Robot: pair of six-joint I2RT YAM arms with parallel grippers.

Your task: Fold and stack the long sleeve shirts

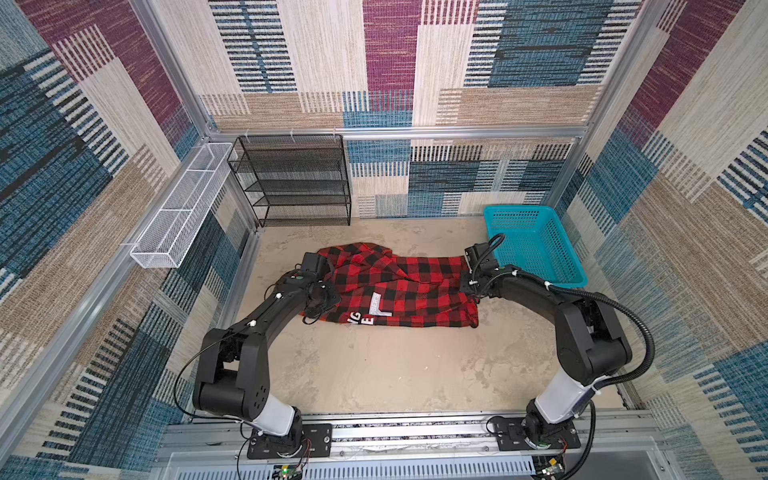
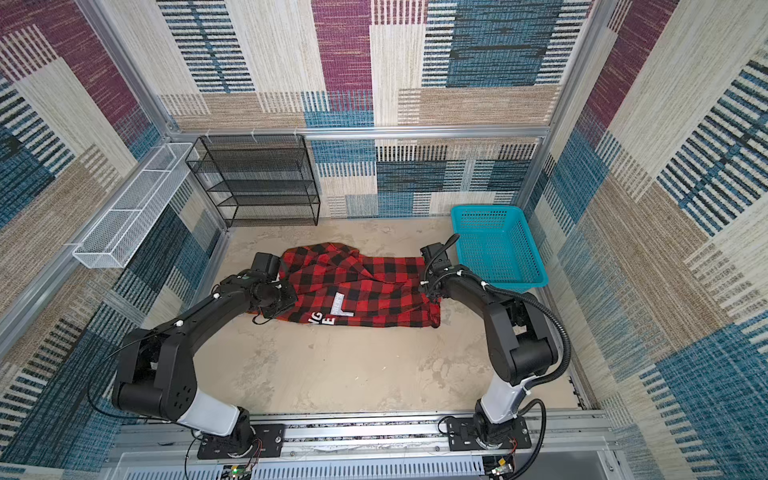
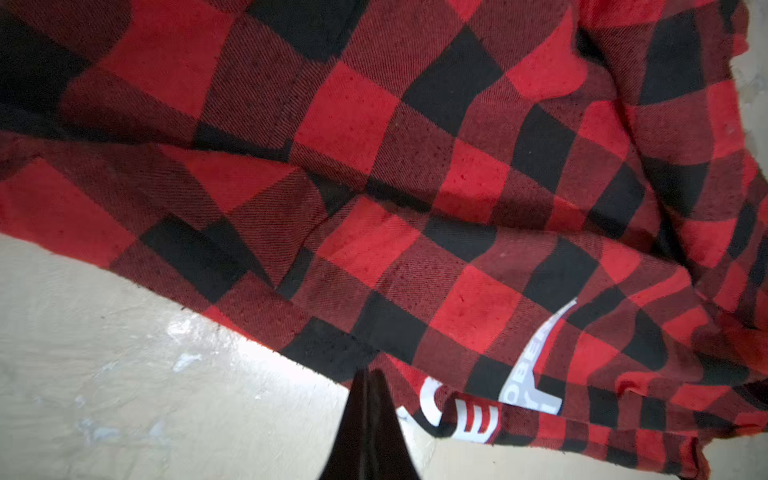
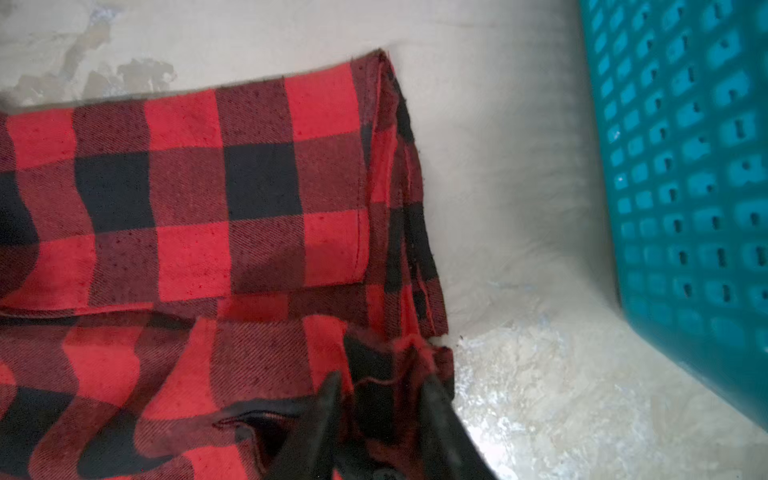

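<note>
The long sleeve shirt (image 1: pixel 399 286) (image 2: pixel 365 286), red-and-black check flannel with white lettering (image 3: pixel 532 365), lies spread and rumpled across the back middle of the table. My left gripper (image 1: pixel 318 307) (image 3: pixel 370 376) is shut, its tips at the shirt's near left hem; whether any cloth is pinched does not show. At the shirt's right end my right gripper (image 1: pixel 471 291) (image 4: pixel 382 380) stands open, its jaws apart with a bunched fold of the shirt (image 4: pixel 187 187) between them.
A teal plastic basket (image 1: pixel 519 208) (image 4: pixel 685 166) stands at the back right, close to the right gripper. A black mesh rack (image 1: pixel 295 178) sits at the back left and a white wire tray (image 1: pixel 178 208) hangs on the left wall.
</note>
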